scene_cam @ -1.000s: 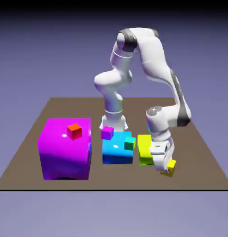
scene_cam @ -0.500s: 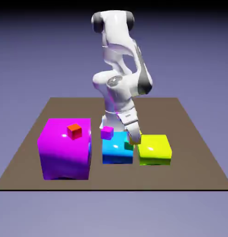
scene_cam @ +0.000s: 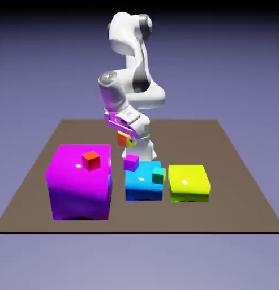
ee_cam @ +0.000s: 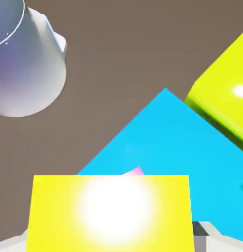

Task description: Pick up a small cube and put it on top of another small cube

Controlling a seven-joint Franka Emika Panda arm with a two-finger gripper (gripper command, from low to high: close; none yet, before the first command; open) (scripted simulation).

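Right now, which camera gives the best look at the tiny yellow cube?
The hand view: the small yellow cube fills the bottom of the picture, held in the end effector. The exterior view shows only a sliver of yellow there, mostly hidden, above the blue block.
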